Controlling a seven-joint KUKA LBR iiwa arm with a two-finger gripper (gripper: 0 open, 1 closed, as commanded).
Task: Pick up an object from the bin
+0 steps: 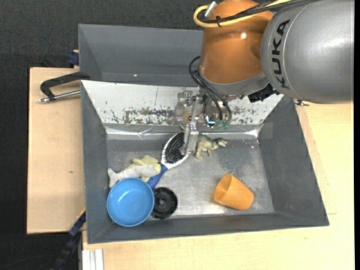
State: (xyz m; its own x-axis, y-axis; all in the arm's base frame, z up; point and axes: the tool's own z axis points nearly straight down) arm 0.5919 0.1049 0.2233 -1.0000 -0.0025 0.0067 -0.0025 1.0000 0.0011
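Observation:
My gripper (190,141) hangs over the middle of the bin near the back wall, its tip low between two things. Just left of the tip lies a hairbrush (175,149) with a black and white oval head and a blue handle running down to the left. Just right of the tip lies a small tan toy animal (209,145) on its side. The tip looks close to both; whether it touches either is not clear.
A blue bowl (130,201) sits in the front left corner, with a black round lid (165,201) beside it and a cream soft toy (143,165) behind it. An orange cup (232,192) lies on its side at front right. The arm's orange cover hangs over the back wall.

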